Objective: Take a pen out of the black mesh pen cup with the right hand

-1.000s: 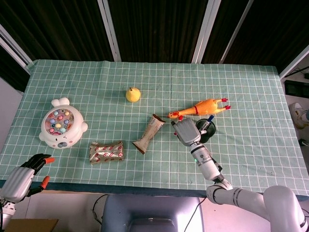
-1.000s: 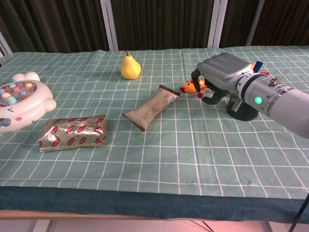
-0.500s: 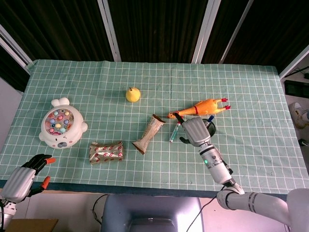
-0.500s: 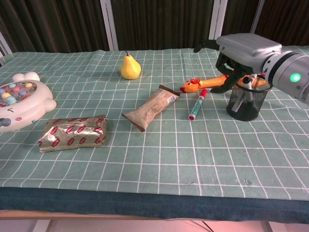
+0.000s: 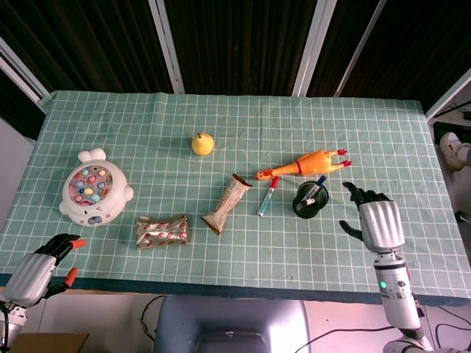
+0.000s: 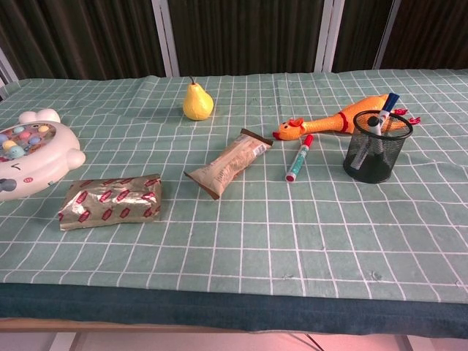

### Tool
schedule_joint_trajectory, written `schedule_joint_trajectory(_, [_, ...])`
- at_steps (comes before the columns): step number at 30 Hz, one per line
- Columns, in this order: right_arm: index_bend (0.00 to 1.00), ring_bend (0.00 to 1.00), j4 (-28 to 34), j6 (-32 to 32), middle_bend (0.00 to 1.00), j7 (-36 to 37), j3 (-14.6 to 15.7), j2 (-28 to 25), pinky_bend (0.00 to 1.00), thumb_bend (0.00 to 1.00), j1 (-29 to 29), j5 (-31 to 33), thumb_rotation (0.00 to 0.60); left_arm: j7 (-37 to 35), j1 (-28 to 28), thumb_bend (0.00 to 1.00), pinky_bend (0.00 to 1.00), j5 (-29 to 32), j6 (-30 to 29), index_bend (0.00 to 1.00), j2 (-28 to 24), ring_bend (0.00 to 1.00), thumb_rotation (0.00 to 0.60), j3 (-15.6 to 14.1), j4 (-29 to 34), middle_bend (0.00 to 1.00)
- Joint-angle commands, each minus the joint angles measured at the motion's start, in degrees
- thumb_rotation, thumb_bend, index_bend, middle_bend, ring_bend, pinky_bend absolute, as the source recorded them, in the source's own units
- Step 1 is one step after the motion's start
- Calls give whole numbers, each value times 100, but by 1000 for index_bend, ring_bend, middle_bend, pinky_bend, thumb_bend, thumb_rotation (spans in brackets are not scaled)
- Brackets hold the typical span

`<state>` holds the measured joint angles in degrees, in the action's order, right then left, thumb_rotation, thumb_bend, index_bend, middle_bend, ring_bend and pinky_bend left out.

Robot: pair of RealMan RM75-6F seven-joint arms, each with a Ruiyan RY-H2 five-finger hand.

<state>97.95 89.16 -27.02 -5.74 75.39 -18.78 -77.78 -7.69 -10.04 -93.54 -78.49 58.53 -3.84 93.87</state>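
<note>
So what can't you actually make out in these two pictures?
- Right hand: absent from the chest view; only the head view shows it.
- Left hand: partly cut by the head view's bottom-left corner.
- Pens inside the black mesh pen cup: lower ends veiled by mesh.
- Marker label: too small to read.

Open bench [image 5: 412, 154] surrounds the right hand's fingers [image 5: 366, 195]. Left of them stands the black mesh pen cup [image 5: 310, 200]; the rubber chicken [image 5: 309, 163] and loose pen [image 5: 268, 195] crowd its far and left sides.
</note>
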Motion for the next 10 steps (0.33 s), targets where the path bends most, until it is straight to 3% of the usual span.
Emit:
schedule_joint_trajectory(1, [283, 262, 66, 202, 296, -8, 266, -201, 377, 215, 383, 45, 600, 33, -7, 458, 362, 17, 22, 247, 7, 123, 600, 2, 14, 167])
schedule_joint_trajectory(4, [254, 204, 29, 245, 238, 41, 375, -238, 328, 215, 592, 73, 600, 75, -7, 458, 362, 24, 25, 247, 15, 123, 600, 5, 28, 167])
schedule_joint_trajectory(10, [247, 195, -85, 200, 227, 221, 454, -229, 314, 214, 727, -143, 600, 115, -13, 457, 362, 47, 41, 247, 20, 123, 600, 12, 40, 167])
